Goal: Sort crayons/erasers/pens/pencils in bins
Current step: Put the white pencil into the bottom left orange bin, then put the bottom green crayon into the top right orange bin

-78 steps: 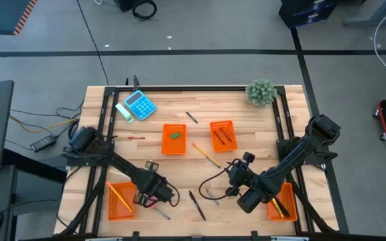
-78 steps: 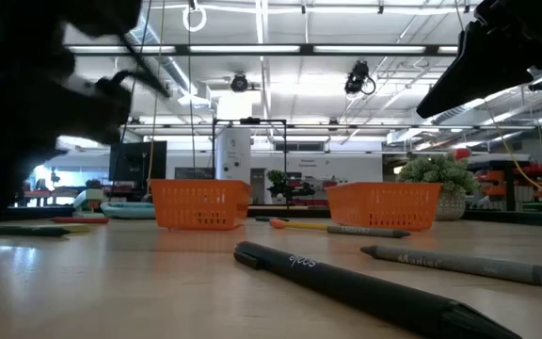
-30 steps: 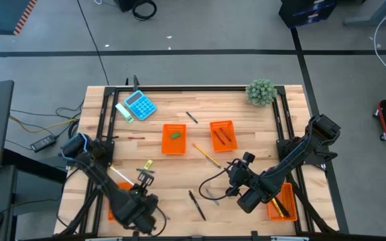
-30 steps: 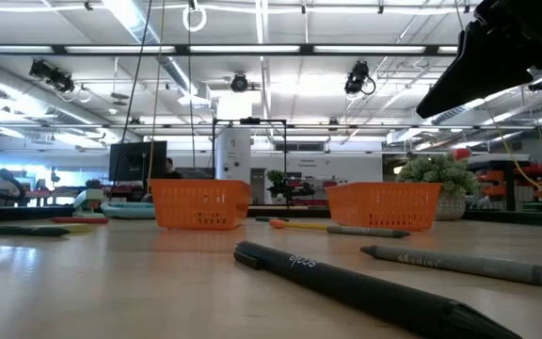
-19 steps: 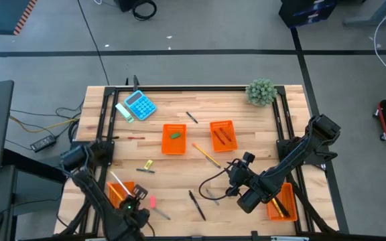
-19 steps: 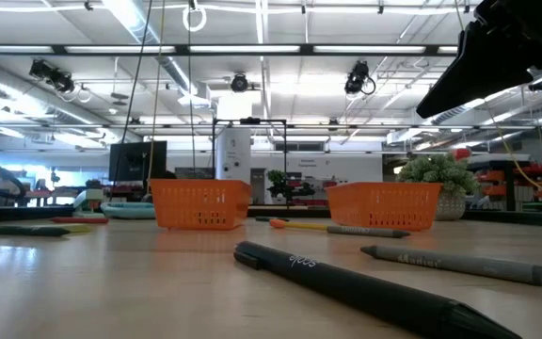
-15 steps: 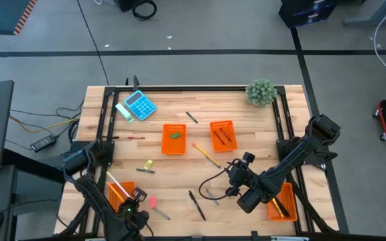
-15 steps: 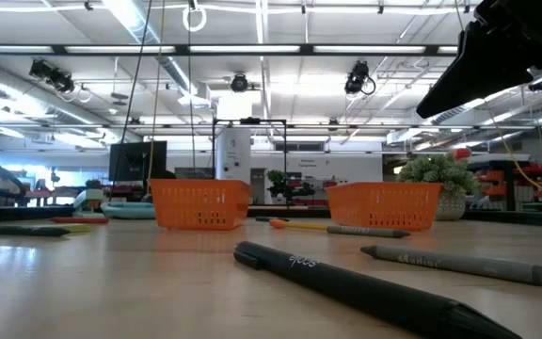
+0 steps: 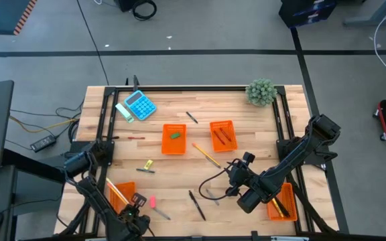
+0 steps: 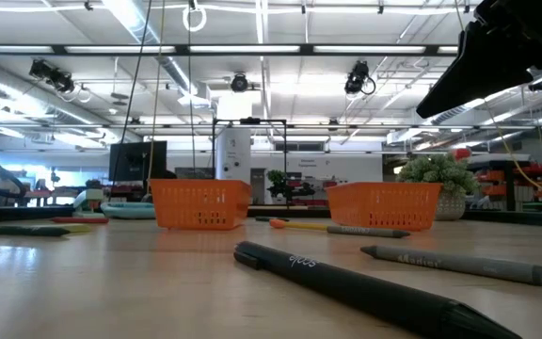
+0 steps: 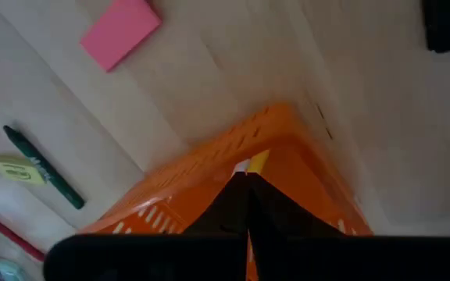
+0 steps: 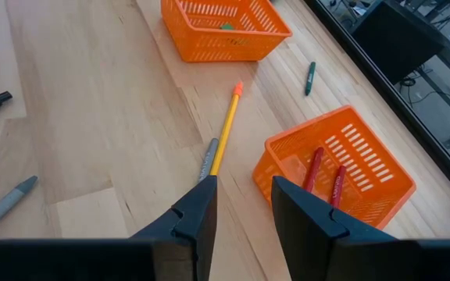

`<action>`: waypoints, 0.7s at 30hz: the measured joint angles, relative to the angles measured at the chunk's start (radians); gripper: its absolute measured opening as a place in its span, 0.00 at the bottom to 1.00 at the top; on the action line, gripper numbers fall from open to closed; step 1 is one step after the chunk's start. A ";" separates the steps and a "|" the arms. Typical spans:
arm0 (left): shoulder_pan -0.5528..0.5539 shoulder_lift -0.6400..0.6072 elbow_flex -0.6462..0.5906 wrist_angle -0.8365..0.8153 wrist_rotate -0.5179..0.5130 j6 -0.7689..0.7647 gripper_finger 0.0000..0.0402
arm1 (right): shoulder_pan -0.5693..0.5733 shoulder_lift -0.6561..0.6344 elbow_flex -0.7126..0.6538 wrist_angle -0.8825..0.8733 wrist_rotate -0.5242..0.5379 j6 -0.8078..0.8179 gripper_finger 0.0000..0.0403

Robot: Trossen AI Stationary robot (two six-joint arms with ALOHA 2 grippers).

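My left gripper (image 9: 129, 205) is at the table's near left corner, above the near left orange bin (image 9: 120, 201), and is shut on a thin white pencil (image 9: 116, 190). In the left wrist view the shut fingers (image 11: 248, 187) point down into that bin (image 11: 303, 164). My right gripper (image 9: 236, 175) hovers open and empty over the middle right of the table. Its fingers (image 12: 201, 211) stand near the end of a loose yellow pencil (image 12: 226, 133). A pink eraser (image 9: 151, 200) lies flat beside the left bin. My left gripper pinches the pencil near one end (image 11: 255, 161) between its two shut fingers, coming from above and pointing down. The pencil slants over the near left bin, its far end (image 9: 108, 181) past the bin's far rim. I cannot tell whether it touches the bin.
Two bins stand mid-table, one with a green eraser (image 9: 173, 138) and one with red crayons (image 9: 223, 135). A fourth bin (image 9: 283, 201) stands near right. Black pens (image 9: 196, 204), a yellow eraser (image 9: 148, 163), a blue calculator (image 9: 139, 105) and a plant (image 9: 261, 91) lie around.
My left gripper has carried the pencil toward the table's near left corner and down over the near left bin. This has uncovered the pink eraser beside the bin. My right arm has kept still.
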 joint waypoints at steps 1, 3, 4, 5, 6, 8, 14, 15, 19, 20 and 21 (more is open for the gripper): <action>0.000 0.000 0.000 0.004 0.002 -0.006 0.03 | 0.000 0.000 0.000 0.000 0.000 0.000 0.32; 0.000 0.000 0.000 0.008 0.002 -0.017 0.05 | 0.000 0.000 0.000 0.000 0.000 0.000 0.32; 0.001 0.000 0.000 0.006 0.002 -0.021 0.06 | 0.000 0.000 0.000 0.000 0.000 0.000 0.32; 0.001 0.000 0.000 0.005 0.001 -0.023 0.07 | 0.000 0.000 0.000 0.000 0.000 0.000 0.32; 0.001 0.000 0.000 0.003 0.002 -0.024 0.07 | 0.000 0.000 0.000 0.000 0.000 0.000 0.32; 0.001 0.000 0.000 -0.015 0.001 -0.024 0.07 | 0.000 0.000 0.000 0.000 -0.001 0.000 0.32; 0.016 0.000 0.000 -0.091 0.000 -0.079 0.03 | 0.000 0.000 0.000 0.000 -0.001 0.000 0.32; 0.022 0.000 0.005 -0.115 -0.001 -0.097 0.02 | 0.000 0.000 0.000 0.000 -0.002 0.000 0.32; 0.045 0.000 0.054 -0.175 -0.002 -0.131 0.03 | 0.000 0.000 0.000 0.000 -0.002 0.000 0.32; 0.049 0.000 0.072 -0.186 -0.009 -0.127 0.03 | 0.000 0.000 0.000 0.000 -0.002 0.000 0.32; 0.053 -0.001 0.091 -0.196 -0.027 -0.118 0.04 | 0.000 0.000 0.000 0.000 -0.002 0.000 0.32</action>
